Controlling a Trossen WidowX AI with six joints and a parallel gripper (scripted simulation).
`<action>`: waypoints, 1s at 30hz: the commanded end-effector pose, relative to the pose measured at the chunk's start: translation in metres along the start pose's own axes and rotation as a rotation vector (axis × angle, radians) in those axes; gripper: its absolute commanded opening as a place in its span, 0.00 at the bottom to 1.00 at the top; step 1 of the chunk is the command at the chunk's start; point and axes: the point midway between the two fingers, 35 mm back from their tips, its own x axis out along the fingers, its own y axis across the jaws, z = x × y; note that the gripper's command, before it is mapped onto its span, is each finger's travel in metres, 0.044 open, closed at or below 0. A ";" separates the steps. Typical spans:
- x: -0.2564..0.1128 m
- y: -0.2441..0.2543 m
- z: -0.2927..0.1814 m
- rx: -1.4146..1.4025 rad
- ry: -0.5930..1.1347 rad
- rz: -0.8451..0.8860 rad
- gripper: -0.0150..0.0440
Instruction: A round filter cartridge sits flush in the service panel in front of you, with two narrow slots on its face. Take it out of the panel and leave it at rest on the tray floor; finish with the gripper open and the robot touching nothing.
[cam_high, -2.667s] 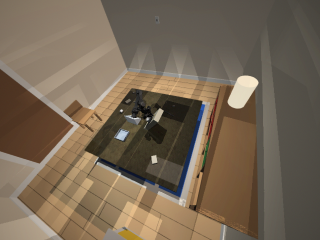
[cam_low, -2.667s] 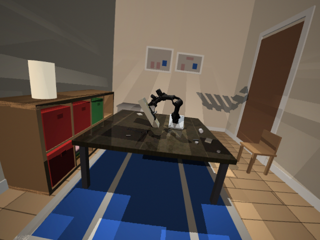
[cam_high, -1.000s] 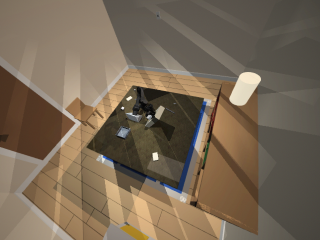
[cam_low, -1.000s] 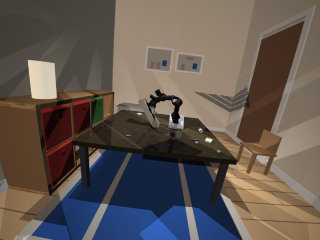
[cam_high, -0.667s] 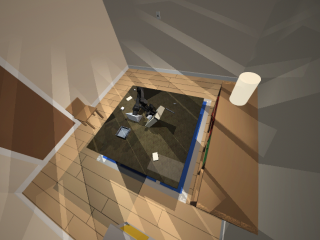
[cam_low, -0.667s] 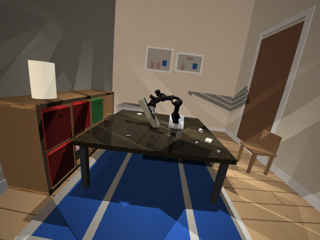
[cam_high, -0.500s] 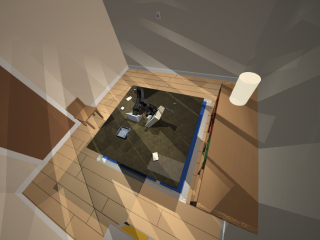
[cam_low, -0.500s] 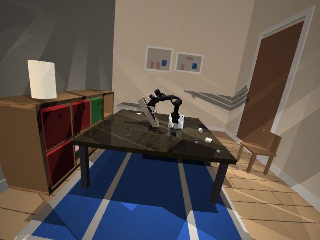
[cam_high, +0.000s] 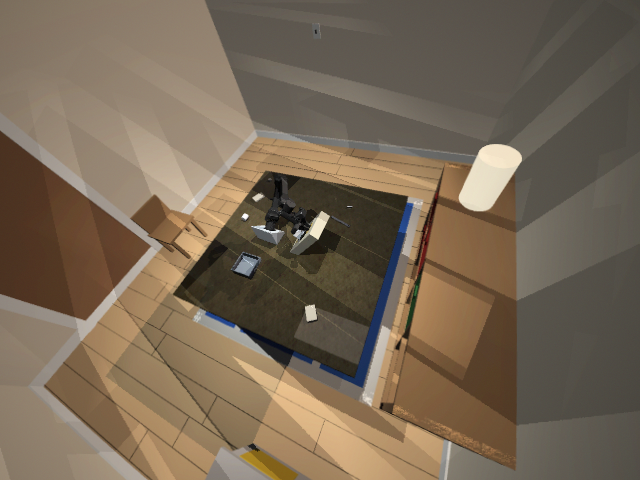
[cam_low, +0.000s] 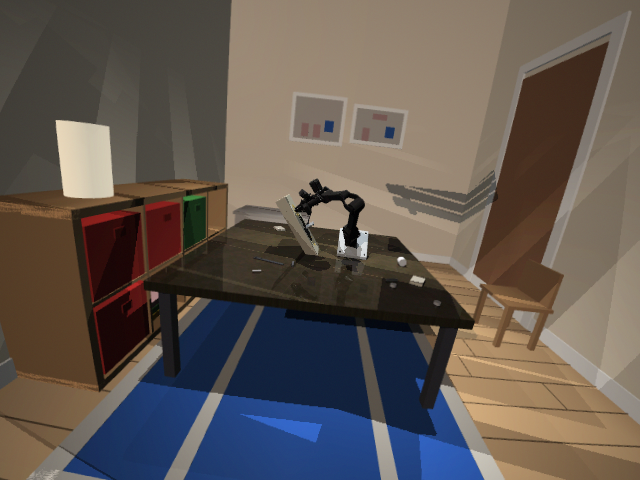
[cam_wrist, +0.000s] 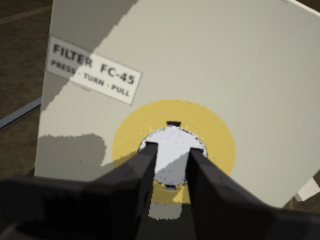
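At the wrist view's lower centre, my pincer (cam_high: 301, 230) (cam_low: 298, 209) (cam_wrist: 172, 149) grips the filter (cam_wrist: 172, 162) by its slots, likely stiff, slippery outside them.

The worktop (cam_high: 330, 279) (cam_low: 206, 273) (cam_wrist: 17, 65) is a dark, mottled brown, four-sided slab on dark legs, with patches of light and shadow across it. Going by a clock face laid over the top view, a shallow blue-grey tray (cam_high: 245, 265) (cam_high: 245, 265) sits toward 9 o'clock, and a cream block (cam_high: 310, 313) (cam_low: 279, 227) at 6. A pale panel (cam_high: 311, 233) (cam_low: 297, 224) (cam_wrist: 200, 65) stands tilted just off the middle toward 1, with a thin dark rod (cam_high: 339, 221) (cam_low: 268, 260) (cam_wrist: 20, 114) and a short white stick (cam_high: 349, 207) (cam_low: 256, 270) beyond it, between 1 and 2. A small white round piece (cam_high: 245, 217) (cam_low: 401, 261) lies near the edge at 10, and a flat off-white block (cam_high: 257, 197) (cam_low: 417, 280) at 11.
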 end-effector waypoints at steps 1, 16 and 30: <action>0.002 0.000 0.000 -0.025 0.003 -0.003 0.25; 0.007 0.000 -0.002 -0.509 0.011 -0.001 0.25; 0.008 0.000 -0.002 -0.996 0.011 0.002 0.25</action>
